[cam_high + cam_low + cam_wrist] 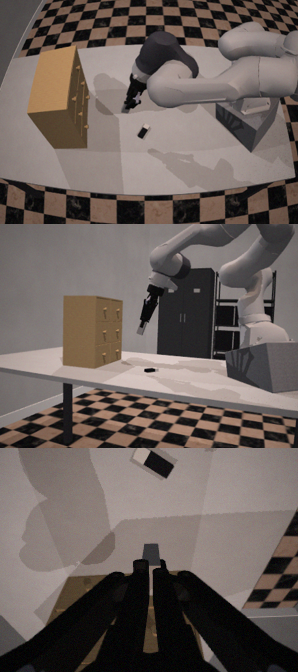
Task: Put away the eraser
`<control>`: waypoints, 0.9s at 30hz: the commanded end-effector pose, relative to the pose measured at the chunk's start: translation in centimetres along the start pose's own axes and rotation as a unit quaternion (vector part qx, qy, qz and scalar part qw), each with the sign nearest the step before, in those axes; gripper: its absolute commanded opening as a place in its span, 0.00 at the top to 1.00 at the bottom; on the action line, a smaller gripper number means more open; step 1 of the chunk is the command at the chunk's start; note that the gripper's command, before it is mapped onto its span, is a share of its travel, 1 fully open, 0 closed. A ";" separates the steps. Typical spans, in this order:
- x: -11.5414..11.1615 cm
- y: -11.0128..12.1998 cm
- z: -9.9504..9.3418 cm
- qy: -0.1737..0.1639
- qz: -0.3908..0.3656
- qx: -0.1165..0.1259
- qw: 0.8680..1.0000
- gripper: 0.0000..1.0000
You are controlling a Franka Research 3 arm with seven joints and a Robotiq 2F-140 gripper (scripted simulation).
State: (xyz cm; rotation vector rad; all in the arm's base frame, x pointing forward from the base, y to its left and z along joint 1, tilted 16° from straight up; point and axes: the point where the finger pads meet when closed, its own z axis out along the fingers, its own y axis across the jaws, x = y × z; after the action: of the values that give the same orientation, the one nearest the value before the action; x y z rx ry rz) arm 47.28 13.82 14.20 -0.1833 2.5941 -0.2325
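The small wooden chest stands at the table's left, with several drawers in two columns. Each has a knob and all look pushed in. The black-and-white eraser lies flat on the table, to the right of the chest's front. My gripper is shut and empty. It hangs in the air in front of the chest at about the height of the middle drawers, tilted down. The eraser lies apart from it, on the table below. The drawers' contents are hidden.
The robot's grey base block stands at the table's right. A dark cabinet and a shelf rack stand behind the table. The checkered floor surrounds the table.
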 end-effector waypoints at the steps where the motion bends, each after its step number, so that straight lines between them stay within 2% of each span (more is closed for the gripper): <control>1: -3.1 -0.2 1.6 -0.099 -0.029 -0.009 0.995 1.00; 4: -3.6 -0.2 2.8 -0.133 -0.029 -0.010 0.991 1.00; 6: -3.6 -0.2 2.8 -0.133 -0.029 -0.010 0.991 1.00; 11: -4.4 -0.1 4.3 -0.180 -0.028 -0.011 0.983 1.00; 15: -4.8 -0.1 5.1 -0.205 -0.028 -0.012 0.978 1.00; 26: -5.0 -0.1 5.6 -0.220 -0.027 -0.012 0.975 1.00; 27: -5.0 -0.1 5.6 -0.220 -0.027 -0.012 0.975 0.80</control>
State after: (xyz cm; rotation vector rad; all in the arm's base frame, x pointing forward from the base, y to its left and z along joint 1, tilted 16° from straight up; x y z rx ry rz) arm 54.50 13.49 12.21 -0.2351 2.1584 -0.1643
